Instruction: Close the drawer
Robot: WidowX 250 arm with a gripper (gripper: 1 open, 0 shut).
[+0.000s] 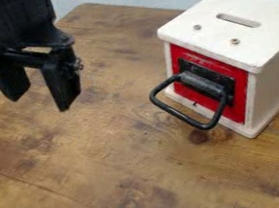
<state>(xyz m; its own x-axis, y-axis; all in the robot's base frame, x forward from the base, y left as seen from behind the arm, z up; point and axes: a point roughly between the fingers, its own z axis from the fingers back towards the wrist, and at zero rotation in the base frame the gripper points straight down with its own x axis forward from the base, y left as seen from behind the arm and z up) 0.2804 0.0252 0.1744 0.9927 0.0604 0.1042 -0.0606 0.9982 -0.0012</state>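
Observation:
The drawer (217, 85) has a red front panel and sits in a small cream-white box (243, 32) at the right of the wooden table. Its black loop handle (187, 101) juts out toward the front left. The red front looks almost level with the box face. My black gripper (37, 92) hangs over the table's left side, well away from the handle. Its two fingers (62, 87) stand apart, open, with nothing between them.
The wooden table (114, 171) stretches across the view with worn, stained planks. A slot and two small holes mark the box's cream top (238, 22). A pale wall lies behind the table's far edge.

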